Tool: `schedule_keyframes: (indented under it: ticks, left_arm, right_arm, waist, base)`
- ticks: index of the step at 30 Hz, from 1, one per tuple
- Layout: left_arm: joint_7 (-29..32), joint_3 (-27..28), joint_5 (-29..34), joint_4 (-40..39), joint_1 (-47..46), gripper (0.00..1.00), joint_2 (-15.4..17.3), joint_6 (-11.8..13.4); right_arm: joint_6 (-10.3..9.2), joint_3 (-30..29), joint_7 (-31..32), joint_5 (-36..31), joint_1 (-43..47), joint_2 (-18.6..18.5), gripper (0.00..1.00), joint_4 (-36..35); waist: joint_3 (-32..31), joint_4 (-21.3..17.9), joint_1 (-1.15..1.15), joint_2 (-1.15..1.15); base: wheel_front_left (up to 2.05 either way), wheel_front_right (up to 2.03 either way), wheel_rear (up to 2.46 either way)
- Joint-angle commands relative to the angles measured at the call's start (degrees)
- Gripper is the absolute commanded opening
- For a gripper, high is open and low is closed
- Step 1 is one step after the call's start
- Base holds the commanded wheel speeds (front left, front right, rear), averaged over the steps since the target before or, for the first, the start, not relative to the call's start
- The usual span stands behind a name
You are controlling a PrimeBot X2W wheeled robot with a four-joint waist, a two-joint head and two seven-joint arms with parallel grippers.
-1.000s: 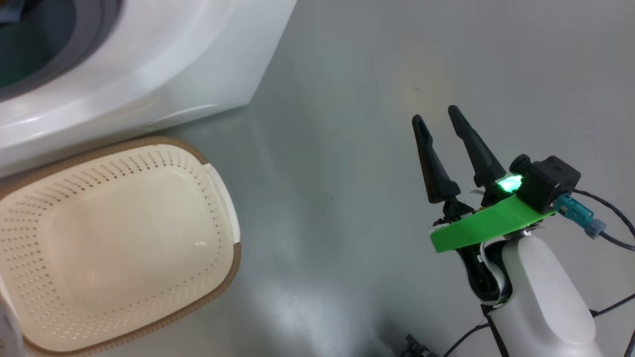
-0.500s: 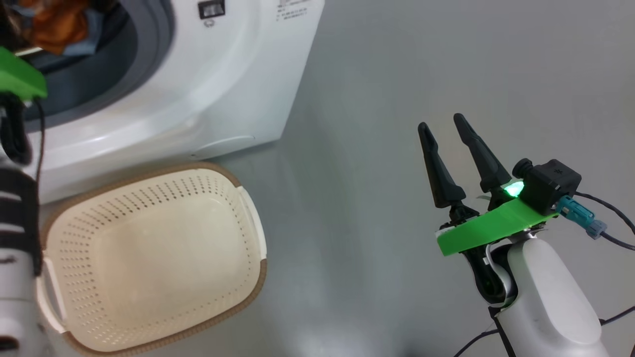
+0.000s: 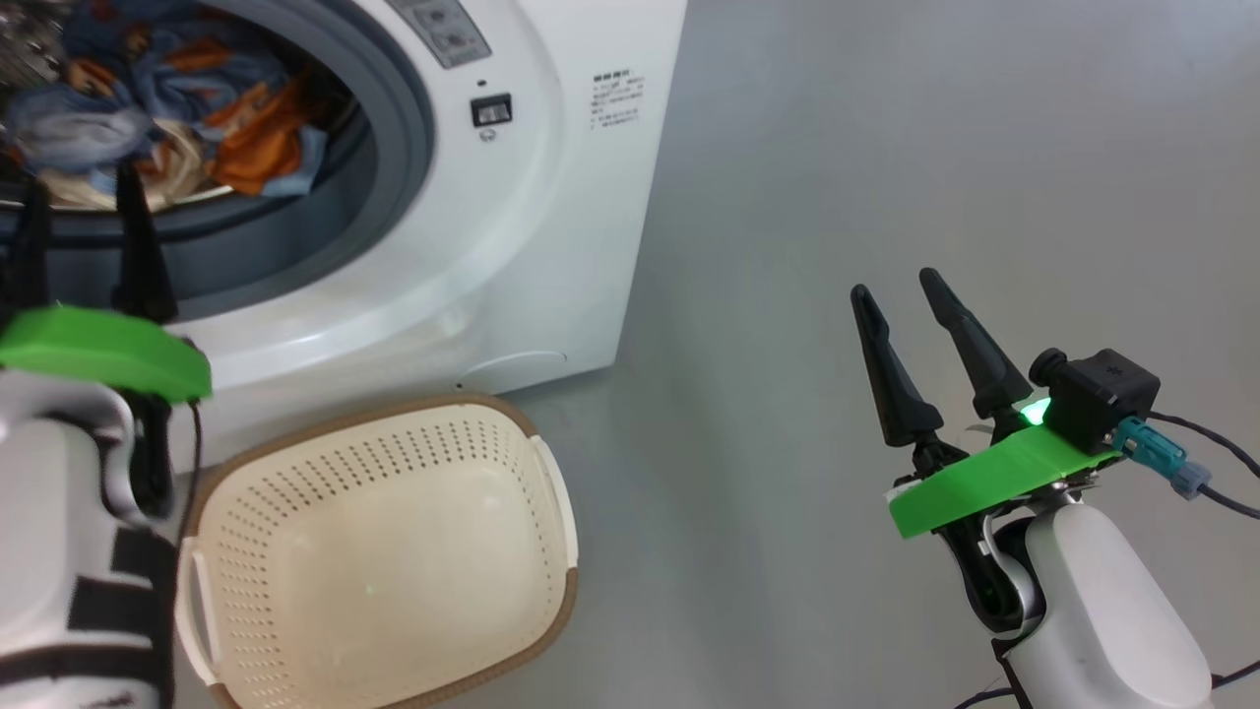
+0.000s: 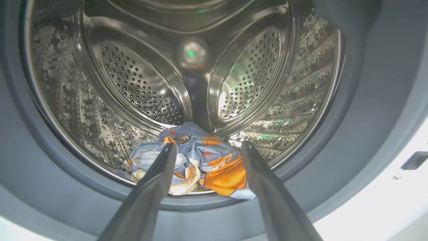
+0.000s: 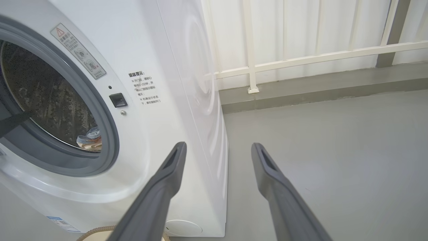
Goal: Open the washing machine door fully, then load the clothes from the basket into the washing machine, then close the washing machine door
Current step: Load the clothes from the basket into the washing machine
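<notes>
The clothes (image 4: 197, 160) lie in a crumpled light-blue and orange heap at the bottom of the steel drum (image 4: 133, 83), just behind its front lip. In the head view they sit in the upper left of the frame, inside the mouth of the washing machine (image 3: 532, 197) and ringed by the grey rubber seal (image 3: 404, 148). The mouth stands uncovered, so the door-opening step looks done.

The basket (image 3: 394, 412) rests on the floor (image 3: 787, 197) at the lower centre-left of the head view, just in front of the machine's base. Its smooth bottom is bare, with no garment in it. Judging from that, the loading is finished as well.

The left hand (image 3: 82, 179) is at the left edge of the head view, in front of the drum opening. Its fingers are spread wide and grip nothing. In its own wrist view the two fingers frame the heap without touching it. The right hand (image 3: 896, 283) hovers over bare floor at the right of the frame, well apart from the machine and the basket. It too is spread wide and carries nothing.

What remains, by my reading, is the last step: swinging the door shut over the opening. A fold of orange cloth lies close to the lip and could catch in the seal.
</notes>
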Motion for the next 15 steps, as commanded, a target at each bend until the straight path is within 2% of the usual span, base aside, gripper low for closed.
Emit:
schedule_keyframes:
  ticks: [1, 15]
  left_arm:
    - [-0.13, 1.48, -0.41, -2.26, 1.36, 1.0, 1.7, -0.15]
    - [-0.13, 3.69, 1.71, -16.12, 19.44, 1.0, -2.31, -0.15]
  right_arm:
    - [0.12, 1.12, -0.27, 0.12, 1.02, -0.04, 1.0, -1.15]
    - [0.12, 0.44, -0.27, 0.55, 4.84, -2.22, 1.0, -0.46]
  waist:
    - [-2.78, 1.7, 0.0, 0.0]
    - [-9.67, 5.41, 0.0, 0.0]
  base:
    - [0.0, 0.0, 0.0]
    - [0.0, 0.0, 0.0]
